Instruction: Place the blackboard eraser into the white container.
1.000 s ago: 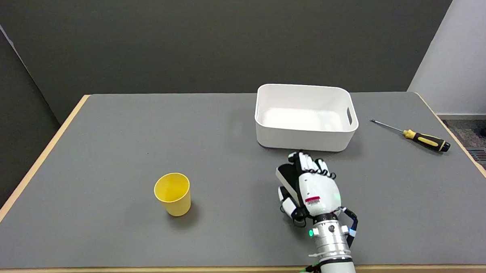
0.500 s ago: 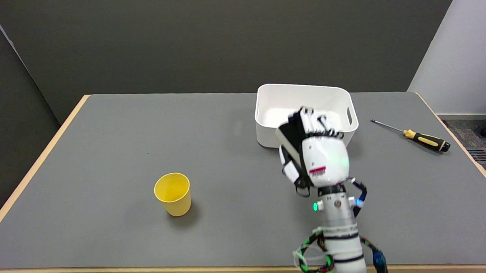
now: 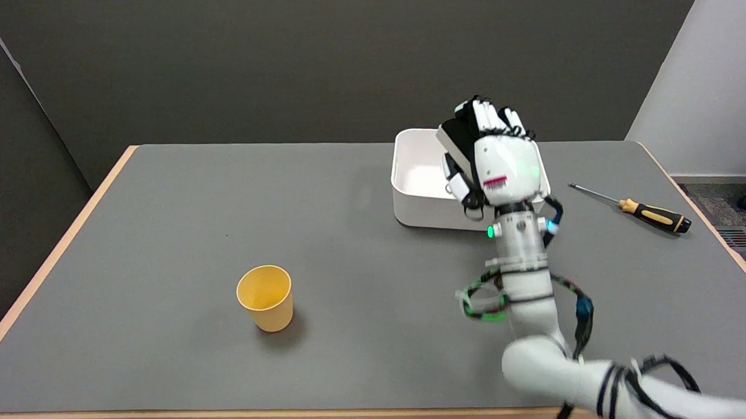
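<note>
We see right hand [image 3: 498,162] clamping blackboard eraser [image 3: 456,138] between fingers [image 3: 490,113] and thumb, above white container [image 3: 417,198], upper centre-right of frame; open table [image 3: 163,241] lies leftward.

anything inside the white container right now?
Visible left part of the white container shows bare floor. The right hand, gripping the blackboard eraser, covers the rest.

The right hand [image 3: 492,159] holds the blackboard eraser [image 3: 457,138] above the white container [image 3: 419,195].
</note>
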